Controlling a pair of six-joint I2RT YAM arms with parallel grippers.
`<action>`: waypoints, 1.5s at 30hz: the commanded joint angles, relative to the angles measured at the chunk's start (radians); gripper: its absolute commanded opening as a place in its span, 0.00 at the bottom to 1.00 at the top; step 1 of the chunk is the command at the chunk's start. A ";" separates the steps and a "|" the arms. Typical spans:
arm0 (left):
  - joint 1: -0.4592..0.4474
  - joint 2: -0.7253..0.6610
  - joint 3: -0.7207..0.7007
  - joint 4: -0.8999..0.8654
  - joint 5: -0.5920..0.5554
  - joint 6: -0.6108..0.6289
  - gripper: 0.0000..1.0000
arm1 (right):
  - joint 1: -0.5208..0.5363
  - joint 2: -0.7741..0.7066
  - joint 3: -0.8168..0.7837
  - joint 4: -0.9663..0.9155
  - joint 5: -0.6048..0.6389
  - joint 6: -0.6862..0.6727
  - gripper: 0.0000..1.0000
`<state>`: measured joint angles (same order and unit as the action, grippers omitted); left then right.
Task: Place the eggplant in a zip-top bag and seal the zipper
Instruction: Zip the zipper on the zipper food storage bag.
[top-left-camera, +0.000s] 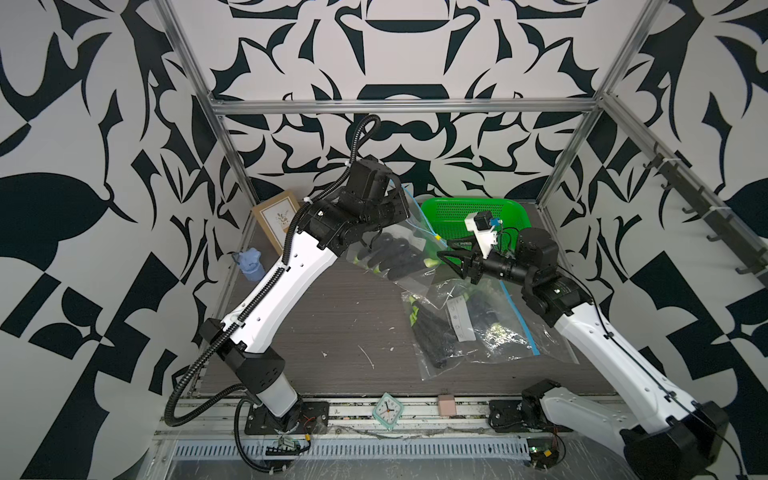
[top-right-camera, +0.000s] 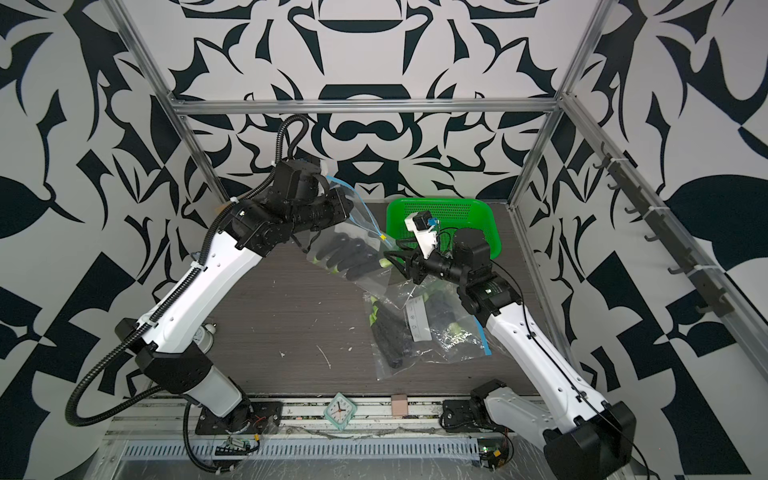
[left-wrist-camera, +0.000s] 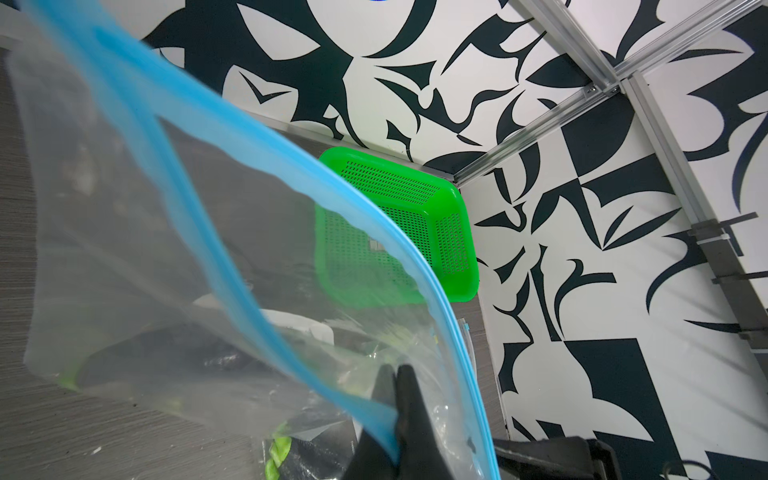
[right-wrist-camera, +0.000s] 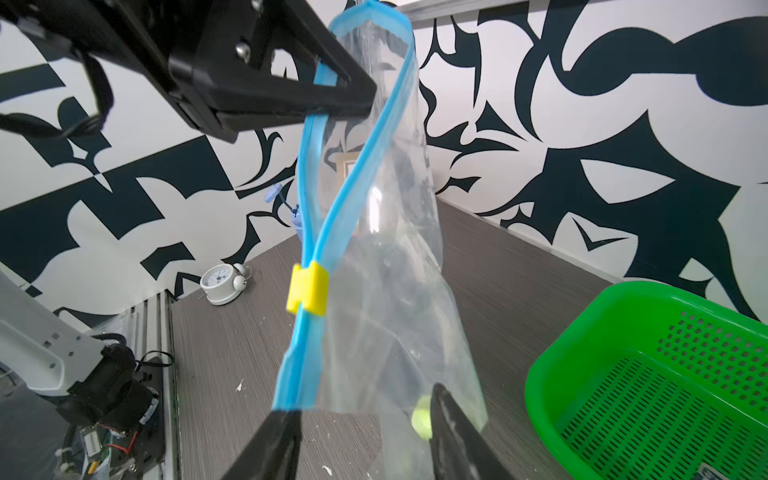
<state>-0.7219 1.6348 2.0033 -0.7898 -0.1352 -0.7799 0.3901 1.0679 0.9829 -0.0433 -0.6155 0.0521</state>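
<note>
Left end effector (top-left-camera: 406, 199): upper middle of both top views, raised above the table (top-left-camera: 332, 324). Jaws pressed together, pinching the blue zipper strip (left-wrist-camera: 239, 293) of the zip-top bag (top-left-camera: 411, 235). The left wrist view shows the strip caught between the two black fingers (left-wrist-camera: 405, 399).

The bag hangs slanting from that pinch down toward frame centre. Its lower end reaches the right end effector (top-left-camera: 445, 254).

Eggplants (top-left-camera: 390, 255): inside the hanging bag, centre of both top views. Several dark bodies with light green stem ends.

Right end effector: jaws spread, one finger on each side of the bag's lower zipper end. In the right wrist view one finger (right-wrist-camera: 282, 432) touches the end of the blue strip. The other (right-wrist-camera: 453, 424) sits across the film, beside a green stem end (right-wrist-camera: 422, 415). The gap between them is wide.

Zipper: the yellow slider (right-wrist-camera: 307, 294) sits partway along. From the slider toward the right end effector the two tracks run together. From the slider toward the left end effector they part into an open loop.

A second clear bag (top-left-camera: 478, 332) lies flat on the table, right of centre, with more dark eggplants in it, partly under the right arm. Green basket (top-left-camera: 473, 202): upper right of the table, behind the right end effector. Small clock (top-left-camera: 387, 409): bottom centre, at the front edge.
</note>
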 joint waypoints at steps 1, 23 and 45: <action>0.003 -0.031 -0.013 0.006 -0.001 -0.015 0.00 | 0.013 0.027 0.034 0.082 0.019 -0.008 0.47; 0.019 -0.031 -0.037 0.024 0.028 -0.016 0.00 | 0.015 0.042 0.071 0.167 0.021 0.008 0.28; 0.047 -0.050 -0.079 0.057 0.084 -0.019 0.03 | 0.015 0.043 0.145 0.084 -0.047 0.011 0.00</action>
<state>-0.6888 1.6131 1.9396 -0.7593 -0.0830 -0.7929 0.4007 1.1210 1.0531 0.0437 -0.6212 0.0605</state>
